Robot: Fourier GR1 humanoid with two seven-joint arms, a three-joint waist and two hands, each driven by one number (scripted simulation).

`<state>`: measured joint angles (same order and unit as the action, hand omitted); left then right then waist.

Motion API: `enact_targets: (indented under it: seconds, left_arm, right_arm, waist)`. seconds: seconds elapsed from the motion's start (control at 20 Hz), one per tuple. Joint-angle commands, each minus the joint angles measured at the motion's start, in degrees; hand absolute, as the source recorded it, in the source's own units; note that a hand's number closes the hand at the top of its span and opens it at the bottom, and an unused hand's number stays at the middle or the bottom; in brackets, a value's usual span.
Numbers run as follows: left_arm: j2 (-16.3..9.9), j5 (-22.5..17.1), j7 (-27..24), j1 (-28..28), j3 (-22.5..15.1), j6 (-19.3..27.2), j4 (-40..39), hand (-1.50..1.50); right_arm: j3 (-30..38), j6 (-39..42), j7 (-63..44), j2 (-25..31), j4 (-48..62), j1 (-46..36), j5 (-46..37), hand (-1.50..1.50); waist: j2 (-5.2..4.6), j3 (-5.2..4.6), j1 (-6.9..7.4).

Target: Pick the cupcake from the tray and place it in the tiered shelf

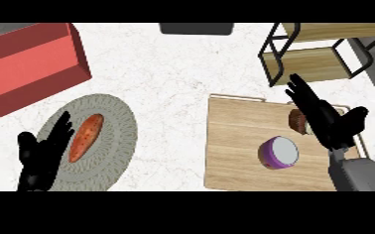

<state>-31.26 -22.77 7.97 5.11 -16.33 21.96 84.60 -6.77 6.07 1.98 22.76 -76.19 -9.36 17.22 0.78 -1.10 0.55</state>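
The brown cupcake (296, 121) sits on the right part of the wooden tray (234, 144), mostly hidden by my right hand (326, 116). That hand is open, its fingers stretched up over the cupcake toward the tiered shelf (311, 54), thumb spread to the right; whether it touches the cupcake I cannot tell. The shelf, black frame with wooden boards, stands at the upper right, just beyond the tray. My left hand (42, 153) rests open at the lower left, fingers up, over a grey plate's edge.
A purple tub with a whitish lid stands on the tray below the cupcake. A round grey woven plate (110, 144) at the left holds an orange-red sweet potato (86, 136). A red box (36, 62) stands at the upper left and a dark object (196, 28) at the top centre.
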Motion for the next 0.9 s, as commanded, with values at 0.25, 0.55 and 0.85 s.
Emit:
enact_targets:
  seconds: [0.25,0.55,0.85]
  left_arm:
    - [-0.3,2.2,-5.0,-7.3,-0.6,-2.8,5.7,0.0]
    - [0.5,1.8,-6.6,-10.7,-1.1,-5.3,9.0,0.0]
    - [1.0,1.8,-6.4,-11.4,-1.5,-5.6,9.3,0.0]
  right_arm:
    - [0.9,24.4,22.8,-6.6,-19.0,-16.4,17.2,1.5]
    - [9.0,44.3,39.8,10.7,-9.0,-11.2,10.8,-1.5]
    - [11.0,48.0,45.5,15.1,-10.9,-11.9,8.2,-1.5]
  waist:
    - [3.24,2.83,1.71]
    - [-1.77,1.79,0.06]
    - [-2.3,2.06,1.24]
